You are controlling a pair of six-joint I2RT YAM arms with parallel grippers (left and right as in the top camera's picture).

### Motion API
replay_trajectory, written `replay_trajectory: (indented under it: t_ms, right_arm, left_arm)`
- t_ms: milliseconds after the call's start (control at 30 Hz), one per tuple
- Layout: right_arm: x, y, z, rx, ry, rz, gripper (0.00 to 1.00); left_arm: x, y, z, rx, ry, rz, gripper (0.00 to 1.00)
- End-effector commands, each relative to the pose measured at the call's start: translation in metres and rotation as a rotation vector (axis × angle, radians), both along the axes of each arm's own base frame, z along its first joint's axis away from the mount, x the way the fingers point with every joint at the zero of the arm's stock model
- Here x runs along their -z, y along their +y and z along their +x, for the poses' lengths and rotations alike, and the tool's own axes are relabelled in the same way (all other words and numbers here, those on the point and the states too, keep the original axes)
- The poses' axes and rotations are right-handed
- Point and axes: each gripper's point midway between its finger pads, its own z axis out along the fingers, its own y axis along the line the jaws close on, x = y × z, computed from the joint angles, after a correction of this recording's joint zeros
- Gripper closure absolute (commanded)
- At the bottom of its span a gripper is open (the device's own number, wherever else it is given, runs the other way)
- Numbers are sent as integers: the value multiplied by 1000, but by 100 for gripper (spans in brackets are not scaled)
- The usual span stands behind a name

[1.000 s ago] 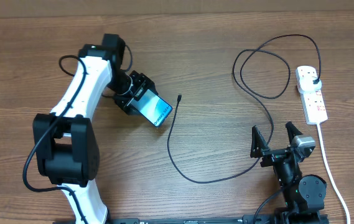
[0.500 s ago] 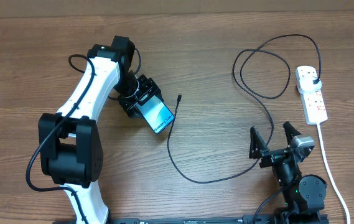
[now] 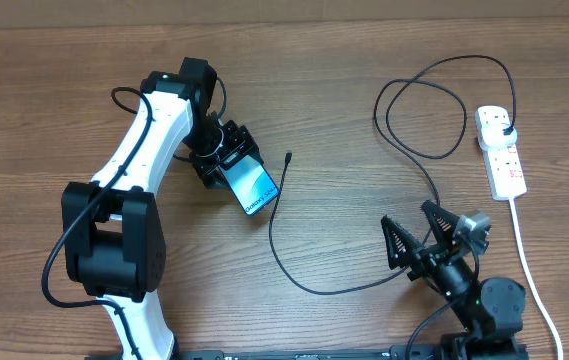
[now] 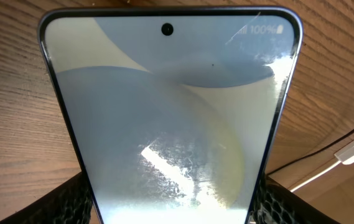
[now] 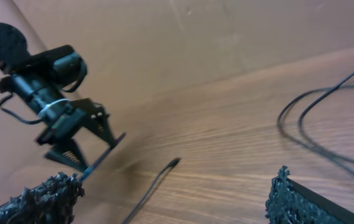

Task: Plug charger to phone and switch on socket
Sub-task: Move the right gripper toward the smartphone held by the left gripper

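Observation:
My left gripper [image 3: 226, 165] is shut on the phone [image 3: 251, 186], holding it by its upper end, tilted, with the blue-teal screen up. The phone fills the left wrist view [image 4: 170, 118] between the two black fingers. The charger, a thin black cable [image 3: 294, 270], loops across the table; its connector tip [image 3: 289, 157] lies just right of the phone, and its black plug [image 3: 505, 131] sits in the socket [image 3: 501, 152], a white power strip at the far right. My right gripper [image 3: 421, 238] is open and empty near the front edge. In the right wrist view the connector tip [image 5: 173, 163] lies ahead of it.
The socket's white cord [image 3: 529, 270] runs down the right side toward the front edge, just right of my right arm. The cable's big loops [image 3: 424, 110] lie at the back right. The table is brown wood.
My left gripper carried the phone a little right and forward toward the connector tip, then held still. My right gripper turned to the left, toward the cable.

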Motion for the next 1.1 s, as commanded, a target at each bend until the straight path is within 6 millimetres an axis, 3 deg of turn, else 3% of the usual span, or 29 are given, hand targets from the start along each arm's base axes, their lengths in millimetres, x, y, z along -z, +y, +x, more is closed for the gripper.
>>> replay_trajectory:
  t_ms: [0,367,533,667,833,1067]
  right_arm:
    - [-41,12,-3,-76,-10,32,0]
    - [-102,25,32,-142,329,-3,0]
    - [-111,29,45,-164,457,-3,0]
    - [-103,38,60,-217,500,28,0]
    - [-81,54,71,-276,679,180,0]
    - [-40,79,82,-338,814,169,13]
  left_arm:
    - [-9,-6,7,17,-34,-33,41]
    - [-13,-15,15,-67,-19,-82,41]
    - [-17,-22,20,-149,10,-117,40]
    - [-23,-30,23,-189,28,-173,40]
    - [-28,-36,23,-238,68,-212,40]
    - [-31,-40,22,-274,102,-236,40]
